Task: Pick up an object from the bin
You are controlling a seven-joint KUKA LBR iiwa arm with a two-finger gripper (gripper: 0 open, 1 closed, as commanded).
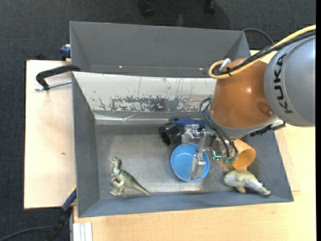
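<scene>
Camera view — blue plastic cup (181, 164), mouth up, front right of bin (83, 149): likely light, stiff, slick; take by the rim. Gripper (198, 163) at its right rim (how far open, cannot tell). Black cylinder (169, 133) just behind; orange cup (245, 155) and toy dinosaur (246, 182) close on the right — crowding that side

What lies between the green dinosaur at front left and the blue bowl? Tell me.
Nothing: in the camera view the bin floor between the green dinosaur and the blue bowl is bare.
</scene>
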